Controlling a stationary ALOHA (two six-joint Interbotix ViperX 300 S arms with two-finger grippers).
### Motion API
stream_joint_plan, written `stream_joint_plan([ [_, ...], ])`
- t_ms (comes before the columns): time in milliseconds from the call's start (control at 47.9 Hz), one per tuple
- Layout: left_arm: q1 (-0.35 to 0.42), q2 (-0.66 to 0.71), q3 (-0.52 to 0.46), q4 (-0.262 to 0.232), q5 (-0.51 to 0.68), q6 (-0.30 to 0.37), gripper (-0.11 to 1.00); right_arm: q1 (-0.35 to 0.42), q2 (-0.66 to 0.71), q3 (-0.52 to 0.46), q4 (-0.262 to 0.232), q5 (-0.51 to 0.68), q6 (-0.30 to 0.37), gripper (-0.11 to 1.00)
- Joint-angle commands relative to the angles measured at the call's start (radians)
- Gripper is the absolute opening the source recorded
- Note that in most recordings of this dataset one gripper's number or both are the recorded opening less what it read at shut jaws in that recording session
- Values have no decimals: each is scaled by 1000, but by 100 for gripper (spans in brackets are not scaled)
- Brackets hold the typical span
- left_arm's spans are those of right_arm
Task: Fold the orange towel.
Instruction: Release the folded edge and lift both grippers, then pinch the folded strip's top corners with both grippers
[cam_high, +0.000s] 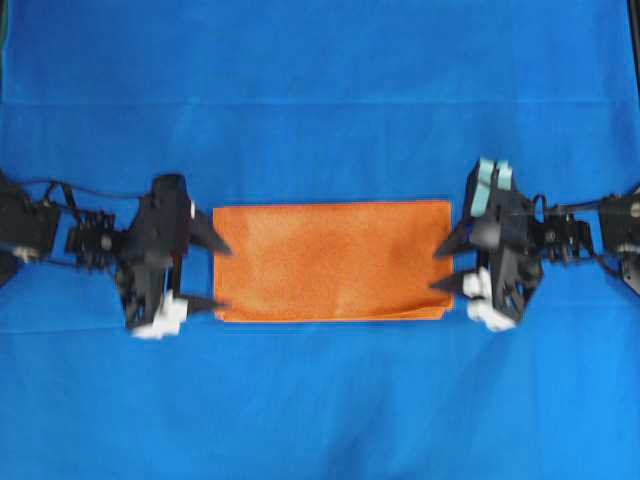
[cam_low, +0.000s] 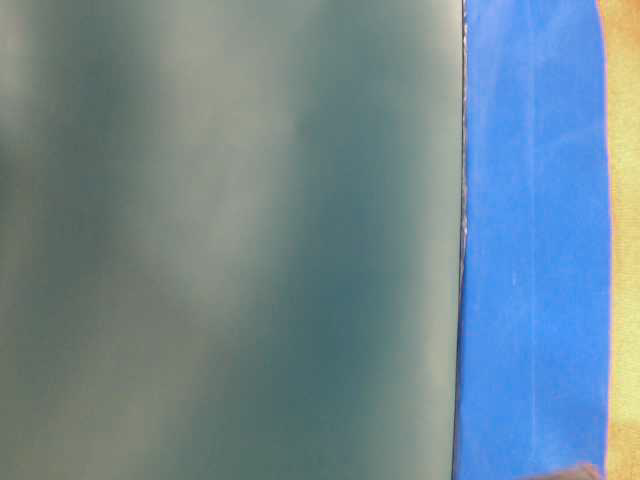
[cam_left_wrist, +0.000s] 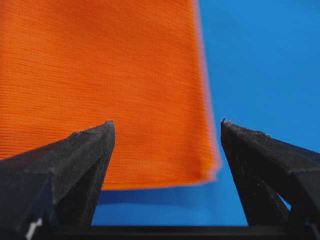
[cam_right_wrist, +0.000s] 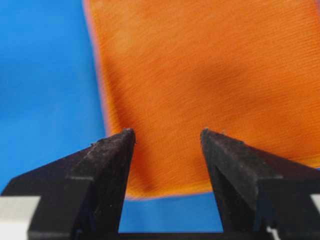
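The orange towel lies flat on the blue cloth as a wide folded rectangle in the overhead view. My left gripper stands open at its left short edge, fingertips spread just above the near-left corner. My right gripper stands open at the right short edge. In the left wrist view the orange towel lies beyond the left gripper, with nothing between the black fingers. In the right wrist view the orange towel lies beyond the right gripper, free of the fingers.
A large blue cloth covers the whole table around the towel. The table-level view is mostly blocked by a blurred dark grey surface, with a strip of blue cloth at its right.
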Motion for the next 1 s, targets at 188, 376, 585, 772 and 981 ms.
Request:
stream_joint_plan([
  [188,160,-23,-12,0,-5,100,80,-195,-25,-25,-87,23,-5,59],
  [376,202,-15,-11,0,-9,120,80,-227,-11,-32,-104,52,-5,59],
  [585,224,63,-14,-2,-25,120,77,-230,60,-41,-115,51,-5,59],
  [772,224,147,-11,-2,-21,103,78,-230,129,-49,-114,54,2,59],
  [981,224,153,-8,-2,-15,101,77,-227,133,-46,-112,55,3,58],
])
